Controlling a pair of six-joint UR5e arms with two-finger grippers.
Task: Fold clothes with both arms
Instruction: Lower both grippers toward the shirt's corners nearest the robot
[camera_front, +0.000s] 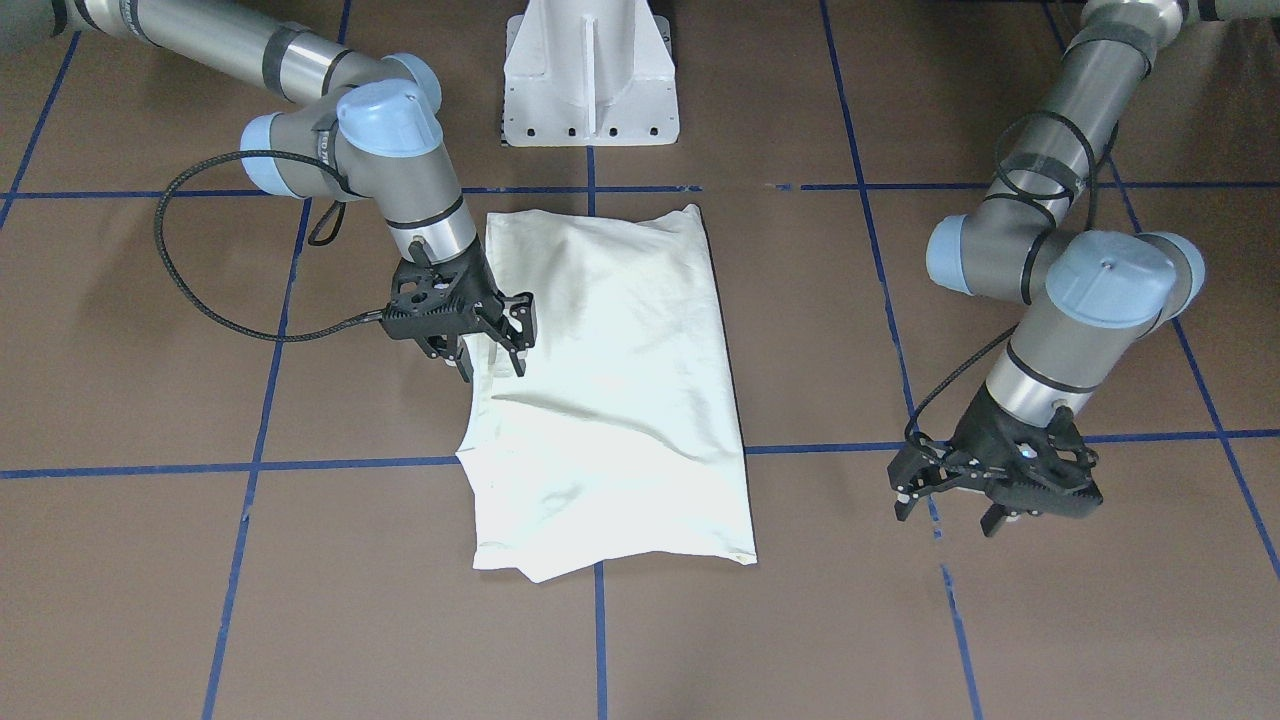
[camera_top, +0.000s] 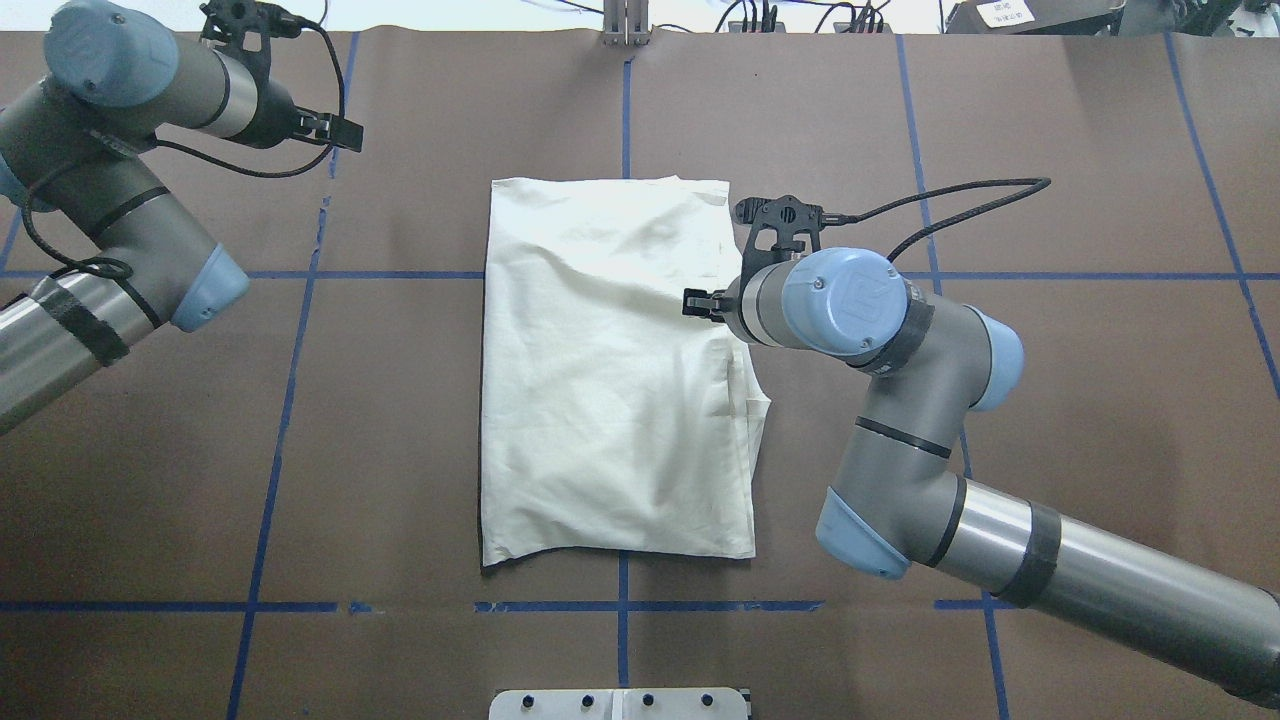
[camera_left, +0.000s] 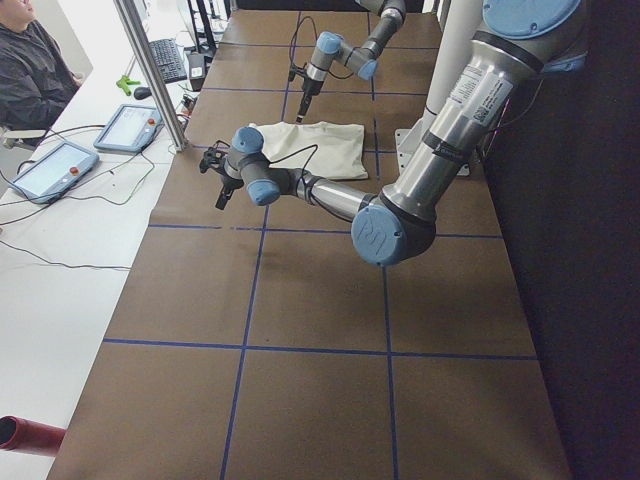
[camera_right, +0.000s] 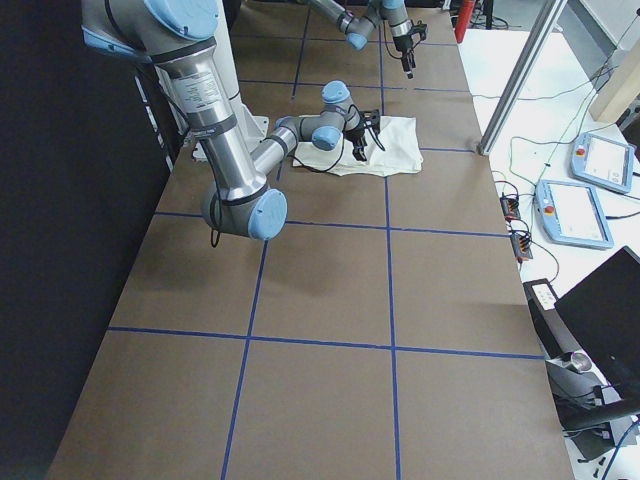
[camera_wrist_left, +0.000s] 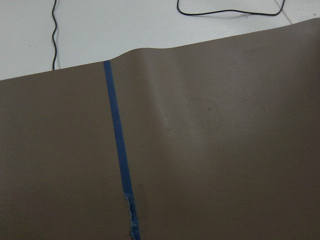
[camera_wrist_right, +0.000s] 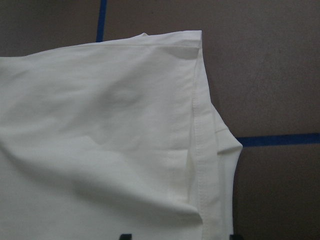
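Note:
The cream-white shirt (camera_front: 610, 400) lies folded into a tall rectangle in the middle of the brown table, plain side up; its print is hidden. It also shows in the overhead view (camera_top: 610, 380) and the right wrist view (camera_wrist_right: 100, 125). My right gripper (camera_front: 492, 365) is open and hovers just over the shirt's edge on the robot's right, at mid-length (camera_top: 700, 302). My left gripper (camera_front: 945, 512) is open and empty, well off the shirt over bare table near the far edge (camera_top: 325, 128). The left wrist view shows only table, blue tape (camera_wrist_left: 117, 150) and white floor with black cables.
The white pedestal base (camera_front: 590, 80) stands at the robot's side of the table. Blue tape lines (camera_front: 600, 640) grid the brown surface. Beyond the far edge are a metal pole (camera_left: 150, 70), teach pendants (camera_left: 60, 165) and a seated operator (camera_left: 25, 60).

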